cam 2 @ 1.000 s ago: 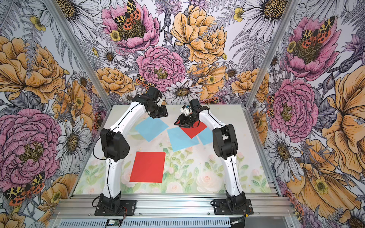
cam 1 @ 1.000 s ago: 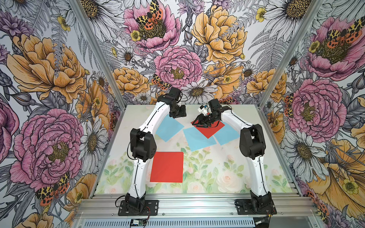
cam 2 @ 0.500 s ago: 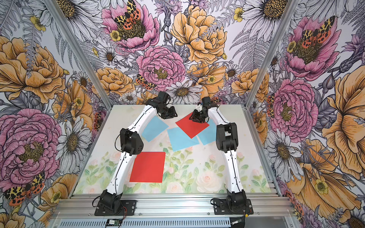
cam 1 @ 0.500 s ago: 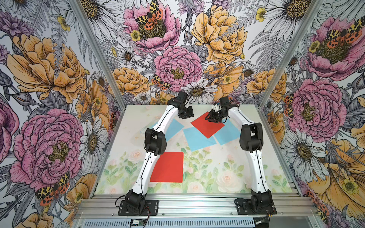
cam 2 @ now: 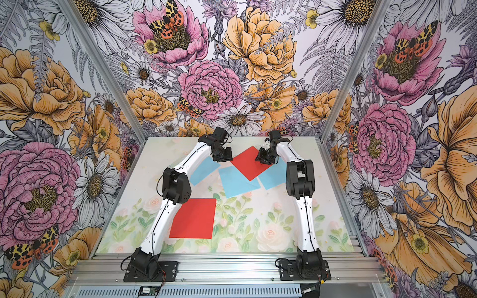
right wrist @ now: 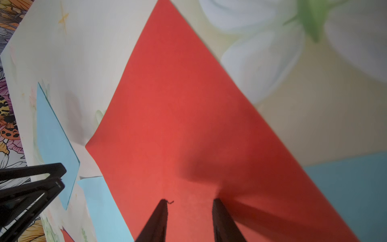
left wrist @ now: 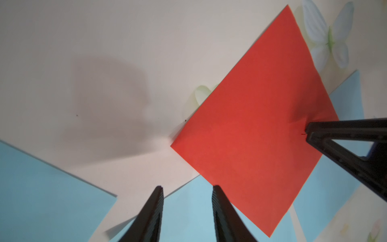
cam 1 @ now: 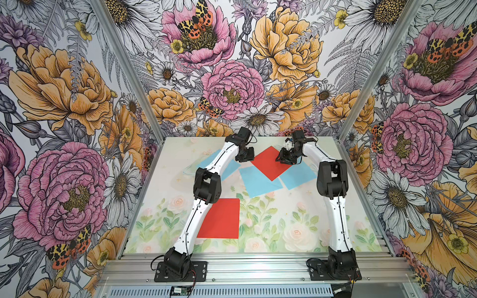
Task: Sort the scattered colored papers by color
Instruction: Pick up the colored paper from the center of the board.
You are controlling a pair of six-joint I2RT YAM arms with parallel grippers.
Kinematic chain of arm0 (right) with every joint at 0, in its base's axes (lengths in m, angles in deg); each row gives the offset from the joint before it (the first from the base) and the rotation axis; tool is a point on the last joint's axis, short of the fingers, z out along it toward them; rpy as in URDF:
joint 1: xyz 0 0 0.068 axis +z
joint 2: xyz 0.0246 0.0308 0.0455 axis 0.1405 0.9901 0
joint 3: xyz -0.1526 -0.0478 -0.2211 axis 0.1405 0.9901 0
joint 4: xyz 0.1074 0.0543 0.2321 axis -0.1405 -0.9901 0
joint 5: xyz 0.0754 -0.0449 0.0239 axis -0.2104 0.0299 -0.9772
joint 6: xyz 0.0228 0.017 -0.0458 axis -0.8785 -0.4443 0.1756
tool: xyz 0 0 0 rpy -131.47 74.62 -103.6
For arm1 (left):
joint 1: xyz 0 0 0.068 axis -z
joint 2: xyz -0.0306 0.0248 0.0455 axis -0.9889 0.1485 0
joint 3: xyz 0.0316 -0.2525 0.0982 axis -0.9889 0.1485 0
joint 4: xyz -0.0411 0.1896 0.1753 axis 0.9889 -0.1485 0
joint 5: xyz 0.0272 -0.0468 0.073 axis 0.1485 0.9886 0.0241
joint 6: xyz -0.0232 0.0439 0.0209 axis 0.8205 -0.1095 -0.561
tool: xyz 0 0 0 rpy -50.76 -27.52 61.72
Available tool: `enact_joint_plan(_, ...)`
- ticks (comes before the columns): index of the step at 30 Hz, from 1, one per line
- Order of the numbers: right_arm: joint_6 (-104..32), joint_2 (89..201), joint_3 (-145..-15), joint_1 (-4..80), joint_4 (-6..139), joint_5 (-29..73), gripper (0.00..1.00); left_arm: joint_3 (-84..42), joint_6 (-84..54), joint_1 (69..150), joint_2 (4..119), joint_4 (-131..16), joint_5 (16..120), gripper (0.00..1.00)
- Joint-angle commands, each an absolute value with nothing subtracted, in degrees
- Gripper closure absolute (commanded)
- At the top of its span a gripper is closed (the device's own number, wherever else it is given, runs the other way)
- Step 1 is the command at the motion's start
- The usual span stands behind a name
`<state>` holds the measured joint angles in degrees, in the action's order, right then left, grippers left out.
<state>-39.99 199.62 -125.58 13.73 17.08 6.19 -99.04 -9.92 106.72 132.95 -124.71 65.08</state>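
Left wrist: left end effector [left wrist: 186, 187], right end effector [right wrist: 189, 201] spread at red paper [left wrist: 251, 136] edges.

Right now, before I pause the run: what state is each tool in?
Left tool: open, holding nothing.
Right tool: open, tips pressing on the red paper.

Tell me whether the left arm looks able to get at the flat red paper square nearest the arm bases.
Probably yes: the flat red paper square lies uncovered close to the left arm, though the left claw sits far back and must fold in.
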Motion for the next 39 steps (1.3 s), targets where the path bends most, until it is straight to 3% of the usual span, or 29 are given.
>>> enact_joint_plan(1,-38.5,197.9,-124.4,11.4,13.6,11.6,0.61,-100.3,-10.6,106.0,135.3,-124.3,62.3,0.58)
enact_joint_plan(16,-37.2,198.6,-122.9,10.1,11.5,11.8,0.59,-103.8,-8.1,106.2,141.7,-124.2,68.2,0.54)
enact_joint_plan(39,-37.5,199.2,-124.0,10.0,11.6,10.4,0.59,-104.8,6.8,106.5,146.3,-120.7,82.3,0.54)
